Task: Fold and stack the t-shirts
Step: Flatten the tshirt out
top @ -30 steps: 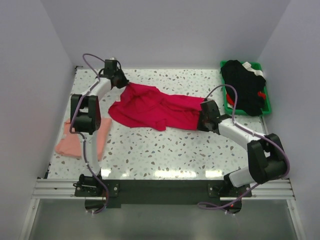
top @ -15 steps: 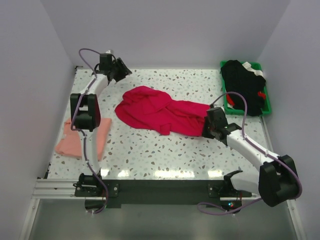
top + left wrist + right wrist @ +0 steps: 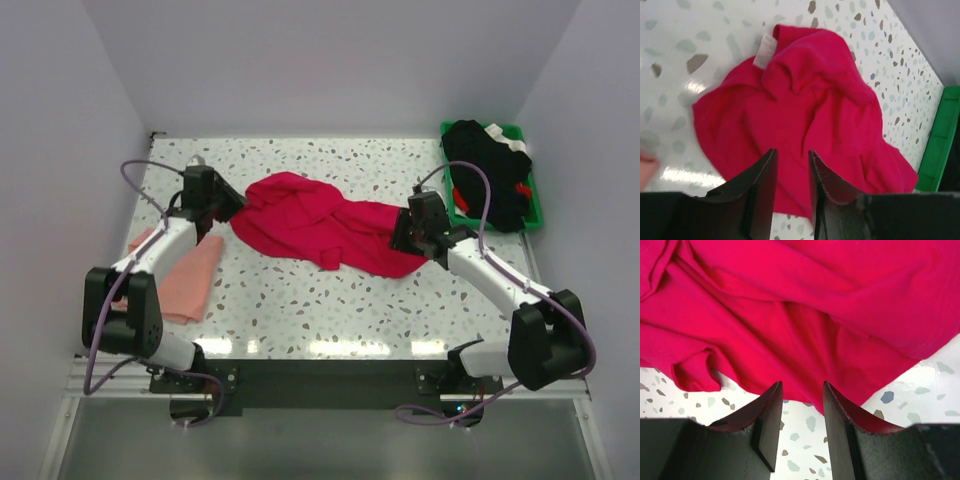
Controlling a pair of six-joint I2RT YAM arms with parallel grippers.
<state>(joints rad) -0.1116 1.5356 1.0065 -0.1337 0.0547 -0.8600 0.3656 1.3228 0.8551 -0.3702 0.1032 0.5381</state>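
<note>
The crimson-red t-shirt lies crumpled in the middle of the table, its white neck label turned up at the far left edge. The salmon-pink t-shirt lies flat at the left, partly under the left arm. My left gripper hovers at the red shirt's left edge, jaws open with nothing between them. At the shirt's right end is my right gripper, also open; its fingers straddle the near hem over bare table. Red folds fill the right wrist view.
A green plastic bin holding black clothes stands at the back right corner, close behind the right arm. White walls enclose the speckled table on three sides. The bin's edge shows in the left wrist view.
Both grippers have opened, and the red shirt still lies in a crumpled heap. The left arm swung up to the far corner, then back to the shirt's left edge.
</note>
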